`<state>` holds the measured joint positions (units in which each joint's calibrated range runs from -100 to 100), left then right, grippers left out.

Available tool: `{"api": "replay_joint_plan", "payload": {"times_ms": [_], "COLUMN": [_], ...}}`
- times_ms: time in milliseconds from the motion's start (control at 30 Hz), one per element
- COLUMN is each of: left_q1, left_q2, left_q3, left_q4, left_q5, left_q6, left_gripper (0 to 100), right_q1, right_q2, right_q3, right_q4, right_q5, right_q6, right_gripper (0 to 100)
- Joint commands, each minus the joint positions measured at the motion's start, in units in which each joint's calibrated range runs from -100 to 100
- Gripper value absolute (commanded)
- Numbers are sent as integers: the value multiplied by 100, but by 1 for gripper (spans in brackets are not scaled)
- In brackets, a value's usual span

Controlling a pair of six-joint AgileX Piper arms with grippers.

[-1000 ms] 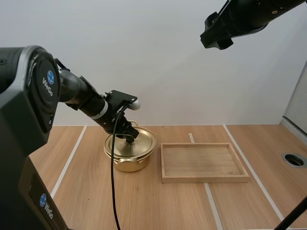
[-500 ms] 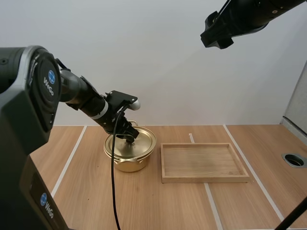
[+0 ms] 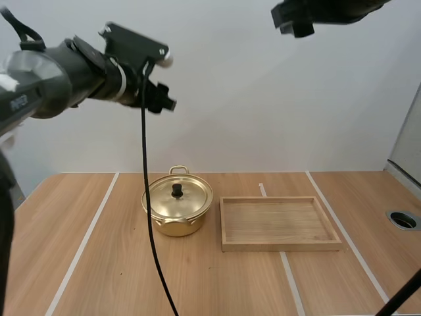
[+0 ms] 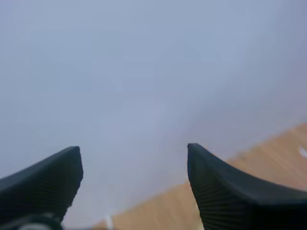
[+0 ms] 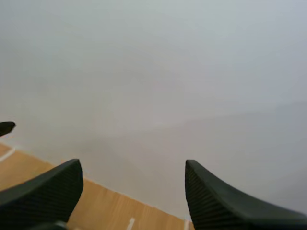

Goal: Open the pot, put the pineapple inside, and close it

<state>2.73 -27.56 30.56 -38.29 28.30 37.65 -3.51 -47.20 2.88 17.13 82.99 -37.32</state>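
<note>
One wooden table [image 3: 105, 263], lidded pot [image 3: 172, 225] beside tray [image 3: 281, 246]

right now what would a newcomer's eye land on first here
A gold pot with its lid on sits mid-table, just left of a wooden tray. The left gripper hangs open high above the pot. The right gripper is open too, high up at the right.

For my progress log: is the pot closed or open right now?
Closed. The lid sits flat on the pot, black knob on top. The left gripper, open, hangs high above it, holding nothing.
</note>
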Motion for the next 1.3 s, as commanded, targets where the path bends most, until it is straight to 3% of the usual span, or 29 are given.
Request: {"api": "replay_joint_plan", "payload": {"times_ms": [0, 100, 167, 333, 600, 800, 1033, 1267], "left_q1": [0, 0, 0, 0, 0, 0, -8, -389], "left_q2": [-641, -1287, -1672, -2767, -4393, -5488, -6138, -6369], "left_q3": [-74, -74, -74, -74, -74, 154, 1318, 2971], "left_q4": [-94, -94, -94, -56, -18, -18, 79, 134], "left_q5": [-1833, -2710, -2676, -1630, 41, -549, -920, -2300], "left_q6": [-470, -591, -591, -591, -947, -2056, -2163, -2150], "left_gripper": [100, 100, 100, 100, 100, 100, 100, 100], "right_q1": [-19, -19, -19, -19, -19, -19, -19, -19], "right_q2": [-37, -37, -37, -49, -49, -268, -1648, -3235], "right_q3": [5, 5, 5, 5, 5, 297, 2238, 5464], "right_q4": [-36, -124, -125, 58, 385, 592, 219, 7], "right_q5": [-116, 31, 14, -701, -370, -561, -2568, -3907], "right_q6": [760, 711, 754, 1134, 876, 898, 898, 324], "right_gripper": [100, 100, 100, 100, 100, 100, 100, 100]}}
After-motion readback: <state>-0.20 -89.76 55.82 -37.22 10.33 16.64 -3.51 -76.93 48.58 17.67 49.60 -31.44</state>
